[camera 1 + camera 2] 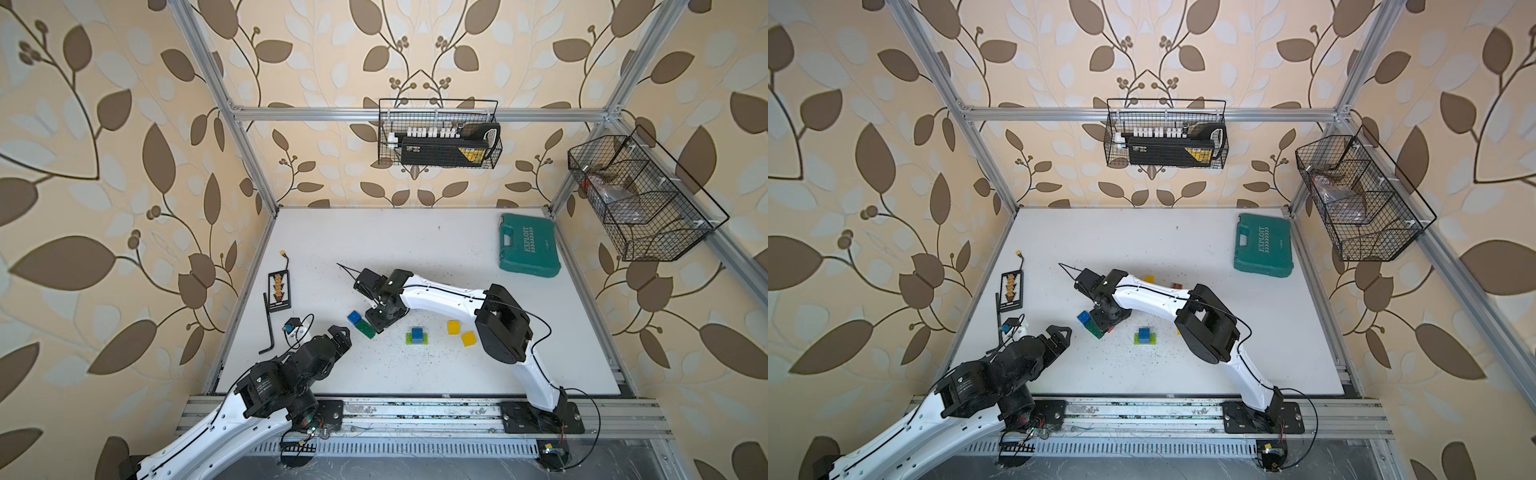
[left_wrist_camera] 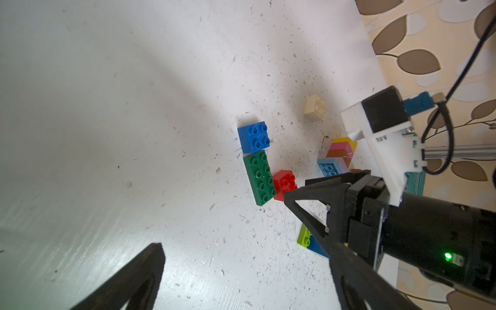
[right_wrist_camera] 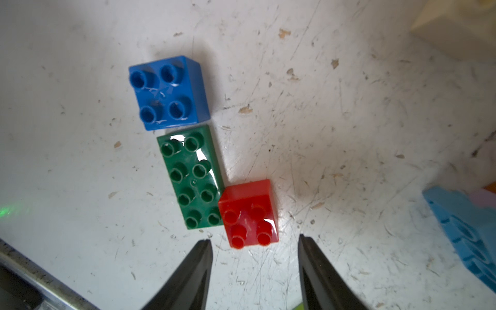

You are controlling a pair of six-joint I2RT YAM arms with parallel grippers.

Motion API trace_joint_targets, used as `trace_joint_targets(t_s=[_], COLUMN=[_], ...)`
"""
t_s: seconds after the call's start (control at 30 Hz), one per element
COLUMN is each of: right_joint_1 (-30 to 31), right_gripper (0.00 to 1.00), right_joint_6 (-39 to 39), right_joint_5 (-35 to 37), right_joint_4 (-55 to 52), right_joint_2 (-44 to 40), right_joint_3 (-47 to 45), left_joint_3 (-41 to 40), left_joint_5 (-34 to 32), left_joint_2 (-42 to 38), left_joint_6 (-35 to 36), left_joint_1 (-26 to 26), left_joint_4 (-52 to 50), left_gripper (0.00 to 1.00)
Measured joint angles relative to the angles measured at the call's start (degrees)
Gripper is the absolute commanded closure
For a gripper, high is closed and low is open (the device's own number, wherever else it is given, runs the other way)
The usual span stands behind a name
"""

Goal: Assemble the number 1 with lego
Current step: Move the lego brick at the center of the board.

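1 red brick [image 3: 248, 212], touching the long green brick [image 3: 192, 177], just beyond right gripper [image 3: 254, 239]; jaws apart, holding nothing. Left gripper [image 1: 340, 337]: spread wide, empty.

A robot lab cell: aluminium frame [image 1: 415, 113], leaf-patterned walls [image 1: 104, 166], wire basket [image 1: 386, 124] upper centre, robot arms [image 1: 440, 293] on a bottom rail [image 1: 415, 415].

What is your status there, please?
Left gripper open, empty. Right gripper open, at red brick. Green brick touches it, may crowd grasp.
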Motion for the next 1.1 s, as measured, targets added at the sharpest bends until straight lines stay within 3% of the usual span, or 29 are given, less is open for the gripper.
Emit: trace_joint_targets(t_s=[0.43,0.9,1.1], right_joint_1=[-0.1,-1.5,-3.8], right_gripper=[0.45,0.6,0.59], right_joint_6=[0.3,3.8,8.3], right_joint_5=[0.1,0.3,0.6], right_joint_4=[0.1,2.2,2.8], right_joint_2=[0.9,2.2,2.2], right_joint_3=[0.0,-0.5,-1.8], left_joint_3=[-0.3,-0.5,-0.5], left_joint_5=[0.0,0.0,0.0], left_joint_2=[-0.2,-0.4,-0.7], left_joint_6=[0.1,0.2,0.2], left_joint_1=[0.0,0.0,0.0], left_joint_4=[0.0,0.4,0.4], left_gripper=[0.01,0.01,0.01])
